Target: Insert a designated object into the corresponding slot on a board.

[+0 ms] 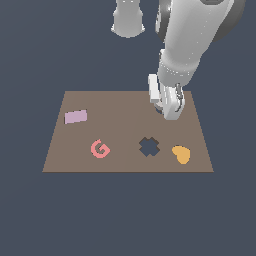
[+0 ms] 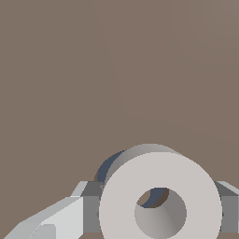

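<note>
One light grey-white ring [image 2: 159, 196] fills the near part of the wrist view, held between the two grey fingers [image 2: 91, 207] of the gripper [image 1: 167, 106], whose jaws are clamped on the ring's outer sides. Just behind the ring a dark curved recess, the slot [image 2: 108, 168], shows against the brown board [image 2: 116, 70], with a sliver of dark and brown also visible through the ring's centre hole; the ring appears to sit slightly off the slot, though the close view makes that hard to judge. In the exterior view the gripper stands over the board's far corner on that view's right, hiding the ring. Nearer than the gripper lie the dark cross-shaped cut-out [image 1: 149, 146] and, beside it, the orange heart [image 1: 181, 154]. To the left are the pink G [image 1: 100, 149] and a pale lilac rectangle [image 1: 76, 117]. Around the board lies a plain dark blue-grey ground [image 1: 125, 215].
</note>
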{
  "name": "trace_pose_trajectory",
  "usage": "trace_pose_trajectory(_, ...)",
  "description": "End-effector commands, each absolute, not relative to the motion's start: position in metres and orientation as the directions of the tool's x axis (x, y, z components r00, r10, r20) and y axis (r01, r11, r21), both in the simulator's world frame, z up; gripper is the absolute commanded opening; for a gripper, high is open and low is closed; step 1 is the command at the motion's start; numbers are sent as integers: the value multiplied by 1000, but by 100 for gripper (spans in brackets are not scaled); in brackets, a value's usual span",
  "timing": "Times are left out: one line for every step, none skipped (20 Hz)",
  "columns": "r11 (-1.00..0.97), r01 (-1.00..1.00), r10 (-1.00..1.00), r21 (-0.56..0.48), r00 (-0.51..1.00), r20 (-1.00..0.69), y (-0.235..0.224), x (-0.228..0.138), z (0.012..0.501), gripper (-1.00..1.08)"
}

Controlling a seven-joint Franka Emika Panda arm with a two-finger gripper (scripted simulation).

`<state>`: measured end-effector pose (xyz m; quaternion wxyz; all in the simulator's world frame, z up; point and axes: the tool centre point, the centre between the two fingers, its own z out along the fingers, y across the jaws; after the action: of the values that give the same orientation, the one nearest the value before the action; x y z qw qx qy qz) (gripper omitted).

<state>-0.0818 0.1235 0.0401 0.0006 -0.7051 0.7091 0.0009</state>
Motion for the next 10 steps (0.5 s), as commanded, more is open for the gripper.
trace_pose_trajectory(45, -999, -999, 0, -45, -2, 126, -78, 41, -100)
trace_pose_trajectory(56, -998, -998, 0, -56, -2, 127, -77, 41, -100)
trace_pose_trajectory(67, -998, -998, 0, -67, -2, 128, -76, 41, -100)
trace_pose_trajectory(76, -997, -997, 0, -76, -2, 129, -75, 41, -100)
trace_pose_trajectory(84, -996, -996, 0, -84, -2, 129, -74, 41, -100)
trace_pose_trajectory(91, -996, -996, 0, -91, -2, 130, -74, 41, -100)
trace_pose_trajectory(97, -995, -995, 1, -97, -2, 130, -73, 41, -100)
trace_pose_trajectory(101, -995, -995, 1, -101, -2, 131, -73, 41, -100)
trace_pose_trajectory(104, -995, -995, 1, -104, -2, 131, -72, 41, -100)
trace_pose_trajectory(106, -994, -994, 1, -106, -2, 131, -72, 41, -100)
